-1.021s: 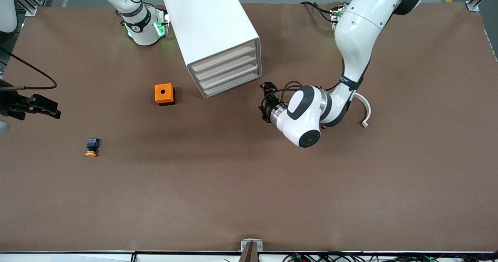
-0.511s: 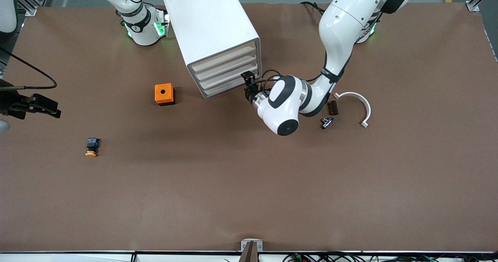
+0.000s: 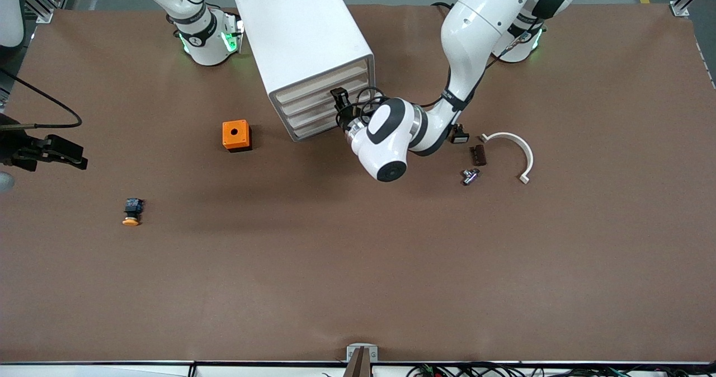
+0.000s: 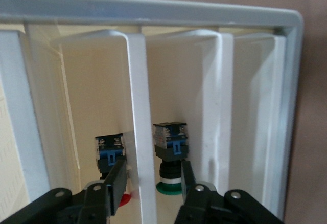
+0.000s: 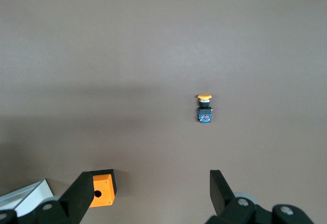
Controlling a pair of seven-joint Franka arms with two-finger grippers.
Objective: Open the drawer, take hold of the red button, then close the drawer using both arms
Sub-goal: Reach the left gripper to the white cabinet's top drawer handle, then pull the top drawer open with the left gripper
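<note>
The white cabinet (image 3: 305, 47) stands near the robots' bases, its beige drawer (image 3: 324, 105) fronts all pushed in. My left gripper (image 3: 339, 105) is up against those fronts. In the left wrist view the left gripper (image 4: 152, 168) is open, with its fingers (image 4: 116, 183) on either side of a white drawer lip (image 4: 140, 132) and not touching it. Past the lip I see the button with a red cap (image 4: 124, 199), partly hidden by a finger, beside a green-capped one (image 4: 170, 188). My right gripper (image 3: 78, 161) waits open over the right arm's end of the table.
An orange box (image 3: 236, 135) sits beside the cabinet. An orange-capped button (image 3: 132, 211) lies nearer the camera, also in the right wrist view (image 5: 204, 109). Toward the left arm's end lie a white curved piece (image 3: 519, 141), a brown part (image 3: 477, 155), a metal part (image 3: 470, 175) and a black switch (image 3: 460, 136).
The left arm has swung in to the drawer fronts and its fingers have narrowed. The small parts under it have come into view. The right arm has not moved.
</note>
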